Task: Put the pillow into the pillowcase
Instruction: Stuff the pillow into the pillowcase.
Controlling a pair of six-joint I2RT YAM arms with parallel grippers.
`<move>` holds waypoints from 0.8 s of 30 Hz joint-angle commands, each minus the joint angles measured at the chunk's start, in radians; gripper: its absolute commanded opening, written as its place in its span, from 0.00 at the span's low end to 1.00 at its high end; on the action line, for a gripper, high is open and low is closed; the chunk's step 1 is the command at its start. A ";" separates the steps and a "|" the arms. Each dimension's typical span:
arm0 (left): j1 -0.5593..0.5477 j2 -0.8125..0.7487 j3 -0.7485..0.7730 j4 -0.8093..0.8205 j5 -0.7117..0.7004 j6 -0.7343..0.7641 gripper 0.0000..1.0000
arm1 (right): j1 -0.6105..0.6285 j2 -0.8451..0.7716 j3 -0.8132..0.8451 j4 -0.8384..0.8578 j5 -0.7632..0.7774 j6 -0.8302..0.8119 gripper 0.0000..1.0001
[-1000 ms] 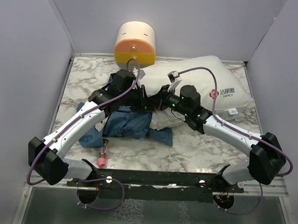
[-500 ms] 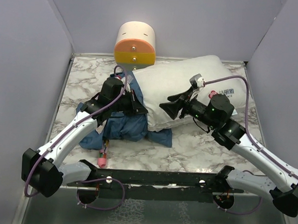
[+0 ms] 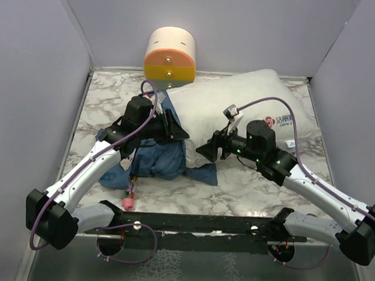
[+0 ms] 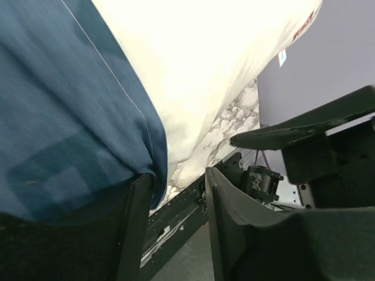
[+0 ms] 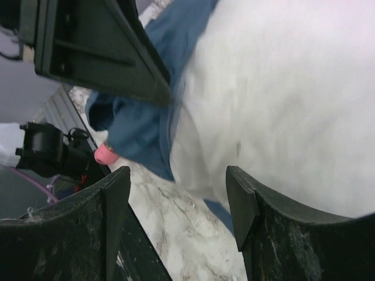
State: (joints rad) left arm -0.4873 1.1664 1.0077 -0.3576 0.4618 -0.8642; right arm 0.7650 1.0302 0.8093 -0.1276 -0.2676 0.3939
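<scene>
The white pillow [image 3: 239,105] lies across the back right of the marble table, its near-left end tucked into the mouth of the blue pillowcase [image 3: 155,161]. The rest of the pillowcase is bunched left of centre. My left gripper [image 3: 181,135] hovers at that mouth with its jaws open. In the left wrist view the pillowcase [image 4: 64,117] drapes against one finger [image 4: 135,228], beside the pillow [image 4: 199,70]. My right gripper [image 3: 202,151] stands open just before the pillow's near-left corner [image 5: 281,93]. Pillow, pillowcase and marble show between its fingertips [image 5: 176,187].
A cream-and-orange cylinder [image 3: 170,54] stands at the back wall. A small pink-capped object [image 3: 127,202] lies by the front edge under the left arm. Purple walls close in both sides, and a black rail [image 3: 202,223] runs along the front.
Both grippers have opened and let go of the cloth. The right arm swung out to the right, then came back to the pillow's near-left corner. The left arm shifted slightly.
</scene>
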 commanded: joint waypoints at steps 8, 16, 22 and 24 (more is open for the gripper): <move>0.055 -0.106 0.195 -0.323 -0.213 0.205 0.48 | 0.005 0.126 0.216 -0.049 0.107 -0.069 0.69; 0.205 0.070 0.399 -0.292 -0.182 0.329 0.56 | 0.005 0.329 0.482 -0.140 0.154 -0.199 0.70; 0.274 0.183 0.368 -0.092 -0.126 0.147 0.59 | -0.043 0.412 0.605 -0.196 0.152 -0.171 0.75; 0.278 0.208 0.385 -0.098 -0.081 0.147 0.59 | -0.048 0.384 0.586 -0.218 0.111 -0.156 0.75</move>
State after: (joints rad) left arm -0.2222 1.3396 1.3815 -0.5373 0.2928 -0.6491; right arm 0.7429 1.4368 1.3754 -0.2684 -0.1303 0.2272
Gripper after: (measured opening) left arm 0.585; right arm 0.751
